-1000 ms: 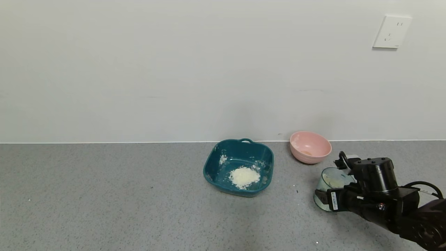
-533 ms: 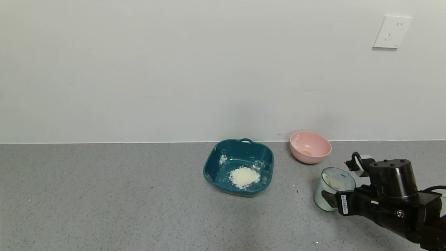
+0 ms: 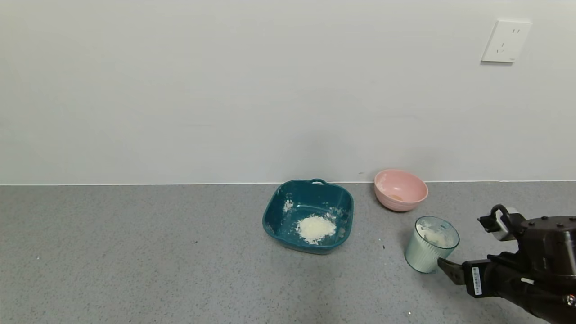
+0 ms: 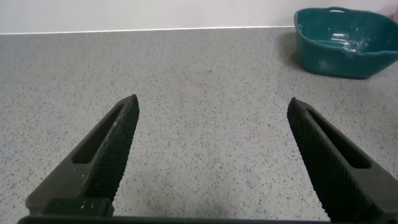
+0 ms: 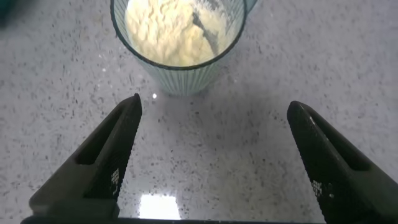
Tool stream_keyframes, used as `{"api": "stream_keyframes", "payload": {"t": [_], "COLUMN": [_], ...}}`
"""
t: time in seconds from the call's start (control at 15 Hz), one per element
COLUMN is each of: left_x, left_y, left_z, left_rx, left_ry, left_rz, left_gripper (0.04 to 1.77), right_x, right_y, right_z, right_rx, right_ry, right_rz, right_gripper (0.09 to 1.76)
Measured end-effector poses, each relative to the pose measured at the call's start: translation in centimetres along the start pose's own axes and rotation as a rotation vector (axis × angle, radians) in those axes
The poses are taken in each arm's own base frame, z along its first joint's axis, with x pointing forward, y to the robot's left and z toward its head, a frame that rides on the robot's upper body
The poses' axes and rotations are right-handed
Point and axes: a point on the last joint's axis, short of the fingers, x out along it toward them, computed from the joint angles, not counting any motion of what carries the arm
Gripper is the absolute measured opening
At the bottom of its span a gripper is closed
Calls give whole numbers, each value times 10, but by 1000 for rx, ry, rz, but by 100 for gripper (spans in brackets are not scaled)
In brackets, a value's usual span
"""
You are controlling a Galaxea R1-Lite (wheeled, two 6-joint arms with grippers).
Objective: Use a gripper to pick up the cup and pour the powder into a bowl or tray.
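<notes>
The pale blue-green ribbed cup [image 3: 425,254] stands upright on the grey counter, right of the basin, with white powder [image 3: 434,236] inside. My right gripper [image 3: 451,268] is open and empty, just to the cup's right and front, not touching it. In the right wrist view the cup [image 5: 177,71] with its powder [image 5: 171,31] sits beyond the open gripper [image 5: 214,106]. The dark teal basin [image 3: 270,209] holds a heap of powder [image 3: 316,228]. My left gripper [image 4: 213,102] is open and empty over bare counter, with the basin [image 4: 339,53] far off.
A round pink bowl [image 3: 400,191] stands by the wall behind the cup. The white wall runs along the counter's back edge, with a socket [image 3: 506,41] high on the right. The grey counter [image 3: 135,252] stretches left of the basin.
My right gripper has drawn back from around the cup to the right and towards me. The cup stays standing where it was, now free.
</notes>
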Motion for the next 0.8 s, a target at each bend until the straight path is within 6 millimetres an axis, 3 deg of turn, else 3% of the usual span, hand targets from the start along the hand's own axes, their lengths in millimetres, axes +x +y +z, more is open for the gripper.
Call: {"api": "stream_keyframes", "payload": {"t": [0.33, 0.8], "left_x": [0, 0], "left_y": [0, 0], "left_z": [0, 0], "left_rx": [0, 0], "left_ry": [0, 0], "left_rz": [0, 0], "left_gripper": [172, 172], "right_x": [-39, -99], "right_y": [-14, -35], "right_z": [-2, -24], "right_rx": [16, 17], "right_ry": [-23, -31], "right_rz": [-13, -131], "right_gripper": [170, 170]}}
